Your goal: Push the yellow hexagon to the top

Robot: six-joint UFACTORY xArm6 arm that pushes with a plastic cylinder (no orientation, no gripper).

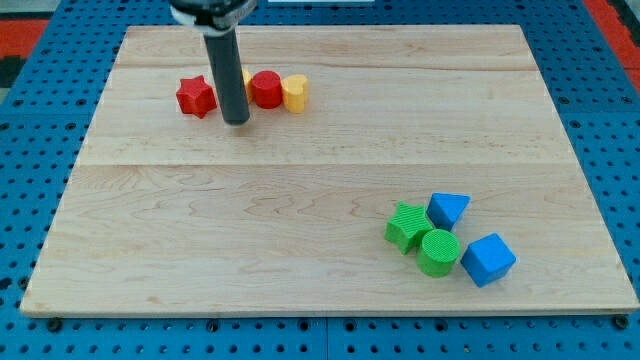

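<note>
With no fingers to open or close, only a rod, my tip (237, 122) sits upper left, just below the gap between red star (197, 97) and red cylinder (265, 89), so it should probably swing under the yellow hexagon (294, 92), which sits at that cylinder's left side, and push squarely upward.

The bench (330, 160) is a pale wooden board of joined planks, lying on a blue pegboard (40, 330). In the upper left of the frame a row of blocks rests on it: a red star (196, 97), a yellow hexagon, a red cylinder (265, 89) and a yellow heart touching it. My tip (237, 122) meets the bench just below this row, between the star and the cylinder. In the lower right sit a green block (406, 226), a green cylinder (439, 252), a blue triangle (447, 209) and a blue cube (488, 260), clustered together.
</note>
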